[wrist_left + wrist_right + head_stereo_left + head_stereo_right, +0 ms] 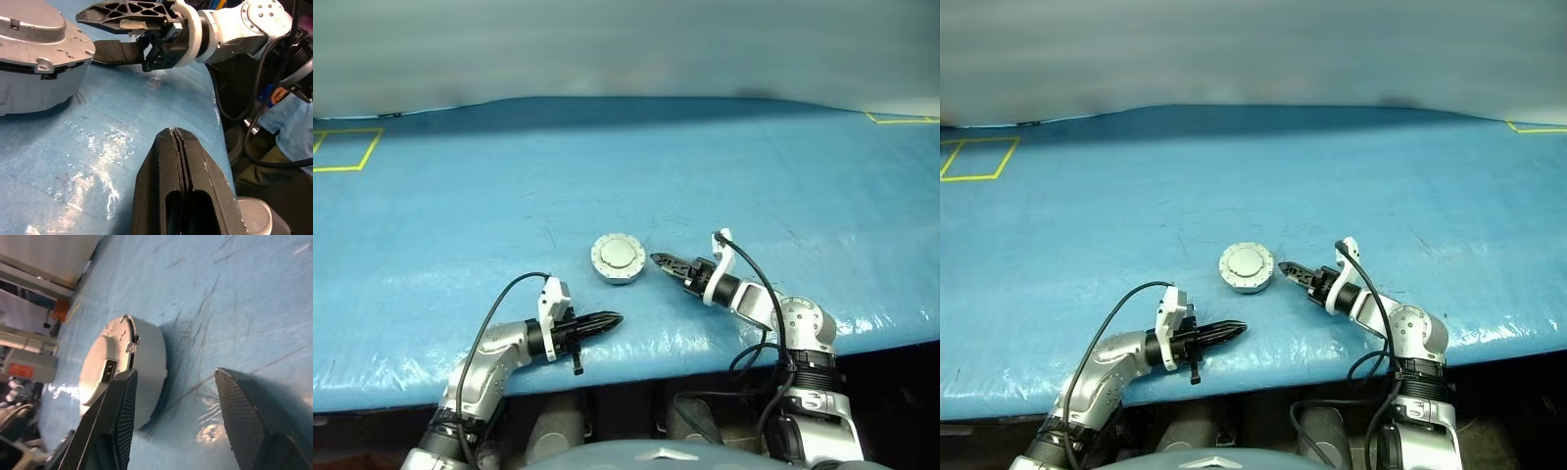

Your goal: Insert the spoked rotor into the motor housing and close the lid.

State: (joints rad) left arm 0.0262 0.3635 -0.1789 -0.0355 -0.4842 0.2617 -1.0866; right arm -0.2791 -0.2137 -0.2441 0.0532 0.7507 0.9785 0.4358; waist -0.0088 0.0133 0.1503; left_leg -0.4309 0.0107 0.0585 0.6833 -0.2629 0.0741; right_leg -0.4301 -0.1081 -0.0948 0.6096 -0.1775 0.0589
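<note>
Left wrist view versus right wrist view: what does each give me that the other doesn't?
Left wrist only: the left end effector shut, and the right end effector seen from outside, beside the housing. Right wrist only: the right end effector's own fingers parted with blue table cover between them. Both: the motor housing with its lid closed.

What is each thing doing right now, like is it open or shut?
lid: shut down on top, plain grey side up.
motor housing: closed, sitting flat on the blue table cover.
left gripper: shut, holding nothing, away from the housing.
right gripper: open, holding nothing, close beside the housing.
</note>
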